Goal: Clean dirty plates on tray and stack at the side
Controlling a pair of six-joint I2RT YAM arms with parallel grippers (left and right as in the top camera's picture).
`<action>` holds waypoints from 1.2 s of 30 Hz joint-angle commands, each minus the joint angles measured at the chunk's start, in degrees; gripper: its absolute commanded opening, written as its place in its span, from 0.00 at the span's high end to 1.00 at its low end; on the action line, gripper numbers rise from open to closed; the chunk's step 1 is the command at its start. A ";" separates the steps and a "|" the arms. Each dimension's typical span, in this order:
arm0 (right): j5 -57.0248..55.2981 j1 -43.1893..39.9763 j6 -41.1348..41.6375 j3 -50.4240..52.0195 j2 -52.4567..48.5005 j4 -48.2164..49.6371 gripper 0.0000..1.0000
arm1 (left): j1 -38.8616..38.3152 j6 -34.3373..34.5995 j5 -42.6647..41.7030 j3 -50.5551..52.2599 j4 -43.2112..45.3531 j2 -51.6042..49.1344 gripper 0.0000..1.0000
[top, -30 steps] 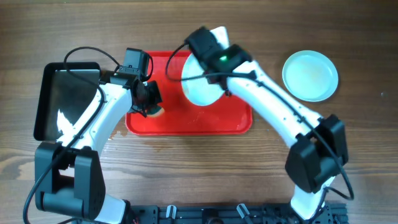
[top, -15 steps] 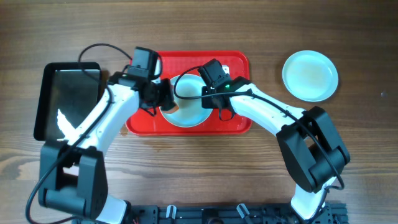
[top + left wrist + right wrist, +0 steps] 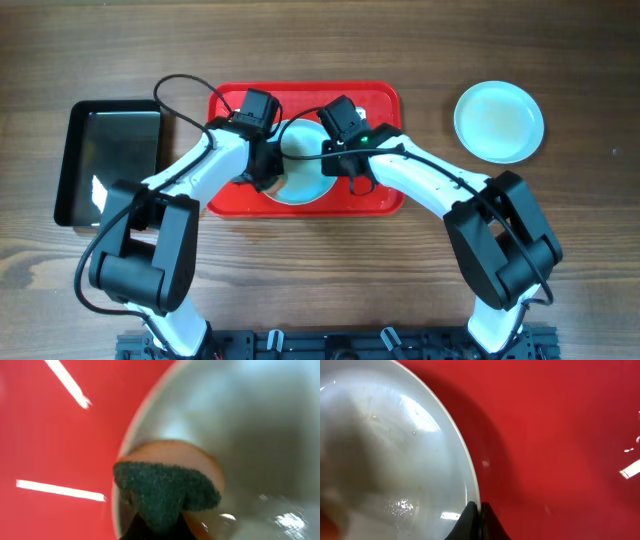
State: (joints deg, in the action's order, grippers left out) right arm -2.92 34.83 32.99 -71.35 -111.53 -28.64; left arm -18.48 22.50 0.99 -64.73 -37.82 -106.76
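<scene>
A pale plate [image 3: 300,182] sits on the red tray [image 3: 380,100], toward its front. My right gripper [image 3: 335,158] is shut on the plate's right rim; the right wrist view shows the fingertips [image 3: 479,516] pinching the rim of the wet plate [image 3: 385,450] over the tray [image 3: 560,435]. My left gripper [image 3: 262,168] is shut on a sponge [image 3: 165,492] with a green scouring face and an orange body, pressed onto the plate [image 3: 250,435] near its left rim. A second plate [image 3: 499,121] lies on the table at the right. No third plate shows.
A glossy black basin [image 3: 108,160] stands on the table left of the tray. The left arm's cable loops over the tray's back left corner. The wooden table [image 3: 580,250] surrounds everything.
The right gripper has brought the plate down from a tilted hold at the tray's back to the tray's front. The left gripper with the sponge has moved right onto the plate.
</scene>
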 commanded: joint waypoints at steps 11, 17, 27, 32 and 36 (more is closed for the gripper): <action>-0.87 -0.02 0.15 0.59 0.37 -1.40 0.96 | 0.33 -1.09 38.18 0.33 9.90 -1.57 0.96; -0.85 -0.02 0.13 0.59 0.37 -1.46 0.96 | 0.33 3.34 38.10 0.11 11.47 0.37 0.96; -19.04 0.00 -12.39 -6.40 12.00 -3.50 0.96 | 1.88 6.91 5.99 0.15 -4.83 10.91 0.96; -35.12 0.24 -28.13 -7.04 23.78 -4.22 0.96 | 1.88 6.93 2.23 1.05 -5.07 9.33 0.96; -8.63 -1.49 -20.28 -5.62 19.04 -3.21 0.65 | 1.88 6.91 2.23 1.05 -5.35 9.33 0.95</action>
State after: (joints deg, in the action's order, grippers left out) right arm -27.81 34.70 9.08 -78.04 -87.66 -33.61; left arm -16.86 28.86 4.29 -64.07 -43.09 -96.77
